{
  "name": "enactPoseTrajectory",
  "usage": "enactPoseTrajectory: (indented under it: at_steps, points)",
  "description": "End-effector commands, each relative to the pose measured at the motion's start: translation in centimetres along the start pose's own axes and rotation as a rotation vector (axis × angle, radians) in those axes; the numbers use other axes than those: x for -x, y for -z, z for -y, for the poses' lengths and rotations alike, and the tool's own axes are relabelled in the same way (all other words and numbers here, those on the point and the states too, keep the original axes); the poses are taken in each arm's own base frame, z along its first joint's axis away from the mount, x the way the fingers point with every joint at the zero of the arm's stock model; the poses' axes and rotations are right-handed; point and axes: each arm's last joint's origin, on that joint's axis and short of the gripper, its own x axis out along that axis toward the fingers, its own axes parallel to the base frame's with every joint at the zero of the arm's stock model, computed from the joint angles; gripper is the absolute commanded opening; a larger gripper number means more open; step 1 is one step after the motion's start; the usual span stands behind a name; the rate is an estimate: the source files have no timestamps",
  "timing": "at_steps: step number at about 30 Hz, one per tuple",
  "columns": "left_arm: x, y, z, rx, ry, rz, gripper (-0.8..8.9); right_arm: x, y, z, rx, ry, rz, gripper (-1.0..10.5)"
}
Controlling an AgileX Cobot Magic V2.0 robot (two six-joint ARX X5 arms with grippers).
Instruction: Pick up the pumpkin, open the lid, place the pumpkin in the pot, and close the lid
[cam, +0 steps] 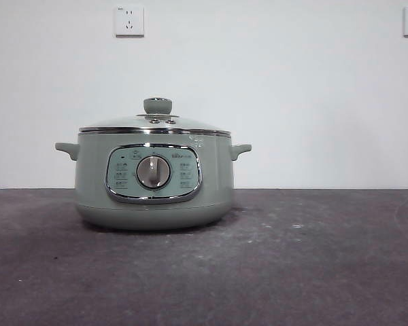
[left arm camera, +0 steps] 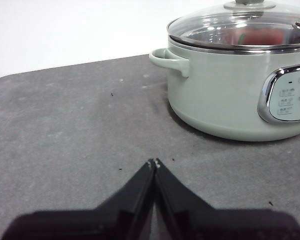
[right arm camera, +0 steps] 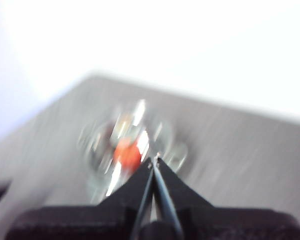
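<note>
pot [cam: 153, 183] stands on table [cam: 313, 272], lid [left arm camera: 240, 25] seated to cover it | pumpkin [left arm camera: 262, 36] inside, red showing through glass | left gripper [left arm camera: 154, 163] clenched, empty, low beside pot | right gripper [right arm camera: 155, 160] clenched, empty, view blurred | task looks finished

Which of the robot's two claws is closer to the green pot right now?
Left, it seems. The left gripper sits low over the table, just beside the pot. The right gripper looks down on the pot from higher up, where it shows small and blurred.
</note>
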Motion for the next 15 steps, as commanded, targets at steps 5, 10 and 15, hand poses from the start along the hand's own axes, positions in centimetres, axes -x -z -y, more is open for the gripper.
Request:
enactPoseTrajectory:
  at_steps: [5, 10, 15]
  points:
    - [-0.1, 0.5, 0.0, 0.014, -0.003, -0.013, -0.04, 2.3, 4.7, 0.3, 0.104, 0.138, 0.207, 0.0]
    - [-0.1, 0.5, 0.0, 0.014, -0.003, -0.013, -0.04, 1.0, 10.2, 0.8, 0.141, 0.195, 0.309, 0.0]
    - [-0.1, 0.5, 0.0, 0.014, -0.003, -0.013, -0.04, -1.4, 16.4, 1.4, 0.156, 0.203, 0.359, 0.0]
